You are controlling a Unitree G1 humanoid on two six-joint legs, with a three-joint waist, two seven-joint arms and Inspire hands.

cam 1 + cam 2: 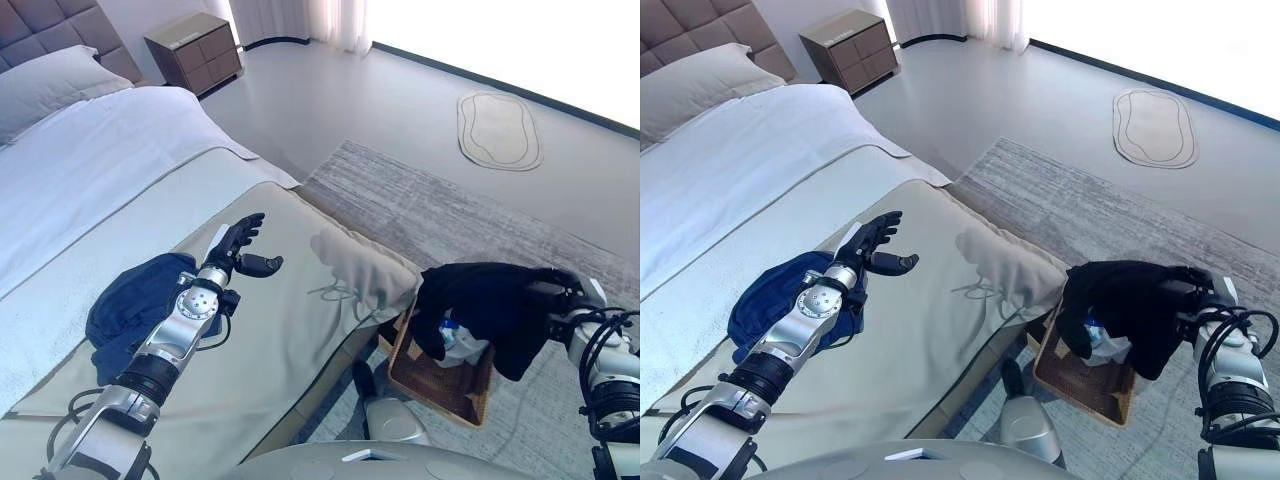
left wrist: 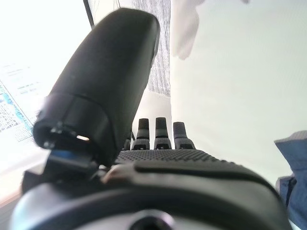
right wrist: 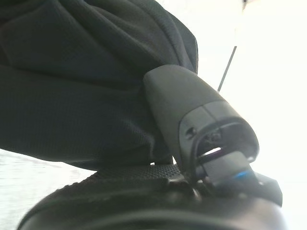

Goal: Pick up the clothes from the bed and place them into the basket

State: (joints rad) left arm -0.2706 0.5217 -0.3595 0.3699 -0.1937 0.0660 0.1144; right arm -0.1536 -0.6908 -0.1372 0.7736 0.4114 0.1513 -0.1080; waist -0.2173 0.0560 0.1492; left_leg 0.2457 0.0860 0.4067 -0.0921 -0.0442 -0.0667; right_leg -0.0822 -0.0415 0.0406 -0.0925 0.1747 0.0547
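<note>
A dark blue garment [image 1: 130,305] lies crumpled on the bed [image 1: 300,250], beside my left forearm. My left hand [image 1: 236,246] hovers over the bed just past it, fingers straight and thumb out, holding nothing. My right hand [image 1: 565,290] is off the bed's foot and holds a black garment [image 1: 490,305] that drapes over the wicker basket [image 1: 440,385] on the rug. In the right wrist view my thumb [image 3: 192,115] presses against the black cloth [image 3: 81,86]. A white and blue item [image 1: 455,340] lies inside the basket.
A grey patterned rug [image 1: 450,215] lies under the basket by the bed's foot. A wooden nightstand [image 1: 195,50] stands at the far wall. A small oval mat [image 1: 498,130] lies on the floor farther off. Pillows [image 1: 50,85] are at the bed's head.
</note>
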